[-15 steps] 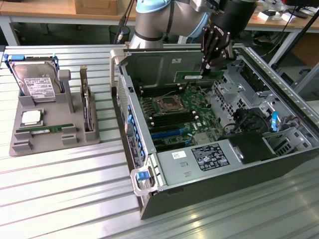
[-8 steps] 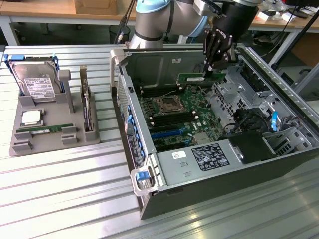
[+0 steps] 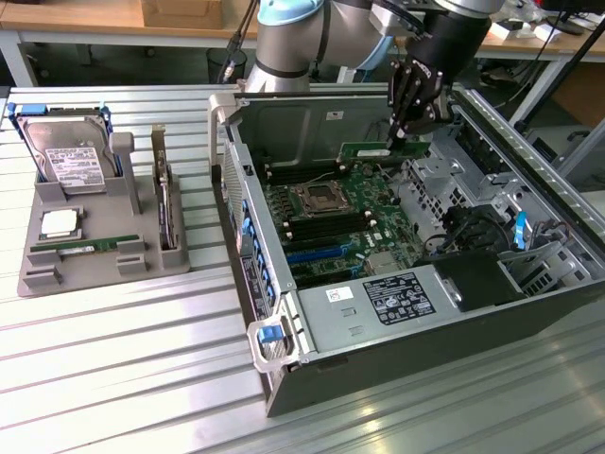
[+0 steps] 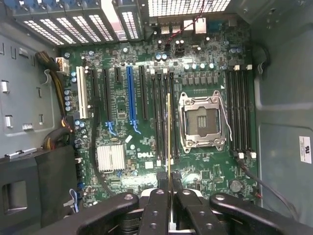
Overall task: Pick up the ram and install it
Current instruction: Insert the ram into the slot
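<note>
Ram (image 3: 367,151): one stick, which I am holding pinched on edge in my pincer (image 4: 169,183), hovering over the motherboard (image 4: 122,98) beside the empty CPU socket (image 4: 203,122). Pick-up is looking done; seating is remaining. Memory-slot banks (image 4: 239,112): two, flanking the socket. Spare stick (image 3: 80,248): one, lying in the grey tray (image 3: 38,279) at the exterior view's left.

Slatted, seemingly metal table (image 3: 142,326) bears tray (image 3: 80,276), computer case (image 3: 397,364).
</note>
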Action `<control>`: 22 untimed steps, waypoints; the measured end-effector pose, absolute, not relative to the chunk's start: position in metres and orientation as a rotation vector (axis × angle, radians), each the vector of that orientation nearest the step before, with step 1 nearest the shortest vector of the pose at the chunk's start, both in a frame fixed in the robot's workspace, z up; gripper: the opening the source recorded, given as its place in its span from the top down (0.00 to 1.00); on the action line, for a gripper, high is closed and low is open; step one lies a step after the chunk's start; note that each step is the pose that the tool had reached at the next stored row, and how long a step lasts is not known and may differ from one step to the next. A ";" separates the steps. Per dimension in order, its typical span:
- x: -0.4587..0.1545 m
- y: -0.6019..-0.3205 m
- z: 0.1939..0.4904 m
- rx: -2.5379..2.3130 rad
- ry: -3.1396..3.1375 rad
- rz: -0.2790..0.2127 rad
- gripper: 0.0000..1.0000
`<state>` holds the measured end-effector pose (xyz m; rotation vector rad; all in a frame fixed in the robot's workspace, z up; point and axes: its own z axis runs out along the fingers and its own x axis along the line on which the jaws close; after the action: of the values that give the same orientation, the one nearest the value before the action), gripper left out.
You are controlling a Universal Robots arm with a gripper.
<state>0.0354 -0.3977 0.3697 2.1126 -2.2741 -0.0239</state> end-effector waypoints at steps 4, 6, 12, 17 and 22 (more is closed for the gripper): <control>0.038 -0.398 0.366 2.113 -2.274 -0.024 0.87; 0.039 -0.398 0.365 2.113 -2.274 -0.024 0.87; 0.042 -0.398 0.361 2.113 -2.274 -0.024 0.87; 0.044 -0.398 0.358 2.113 -2.274 -0.024 0.87; 0.047 -0.398 0.353 2.113 -2.274 -0.024 0.87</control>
<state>0.0466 -0.3977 0.3529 2.1127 -2.2740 -0.0240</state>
